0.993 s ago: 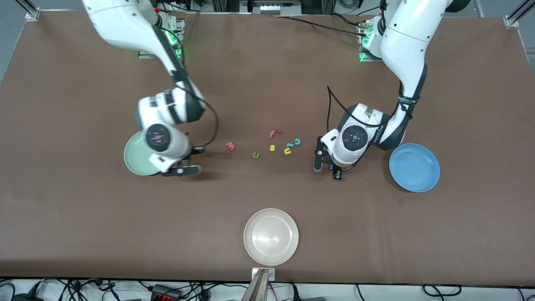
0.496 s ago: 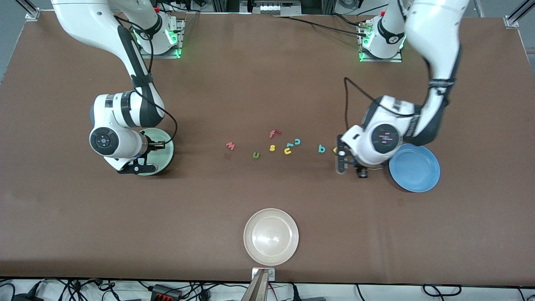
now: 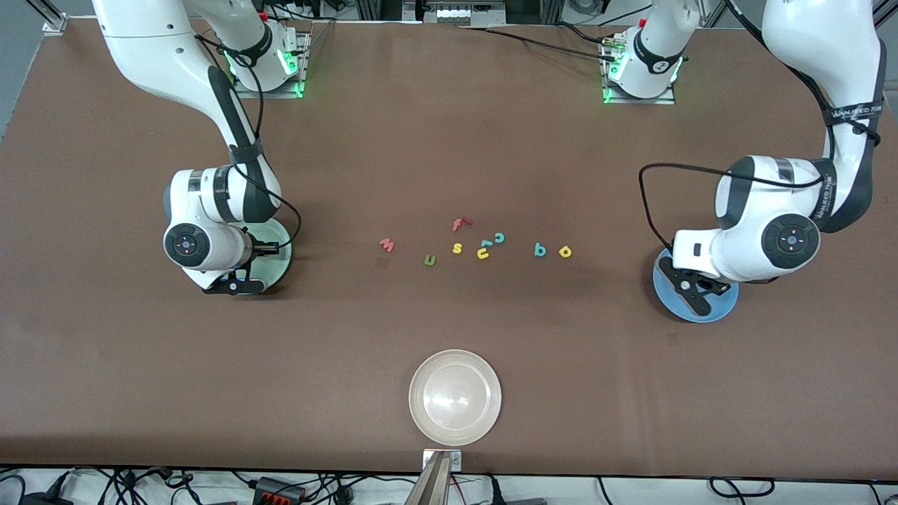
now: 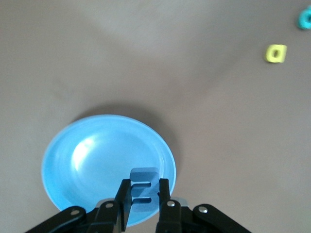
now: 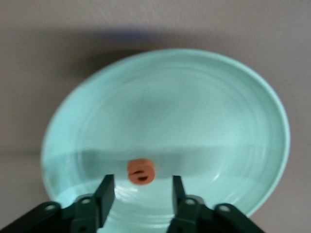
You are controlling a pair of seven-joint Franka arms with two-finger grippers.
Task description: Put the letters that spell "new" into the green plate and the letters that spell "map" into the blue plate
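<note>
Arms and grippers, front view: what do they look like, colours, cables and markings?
Both arms are glossy white with dark grey joint bands and a round dark cap at each wrist. A black cable loops along each forearm. The left arm carries a black strap with white lettering. Green lights glow at both bases. The left gripper and right gripper have black two-finger jaws with silver screws.

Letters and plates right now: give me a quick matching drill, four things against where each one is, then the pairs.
1. orange e
2. blue m
3. teal p
4. cream-white plate

A. clamped in the left gripper over the blue plate
B. on the table beside the yellow a
C. nearest the front camera
D. in the green plate, between the right gripper's open jaws

1-D, 2-A, 3-B, 4-C
</note>
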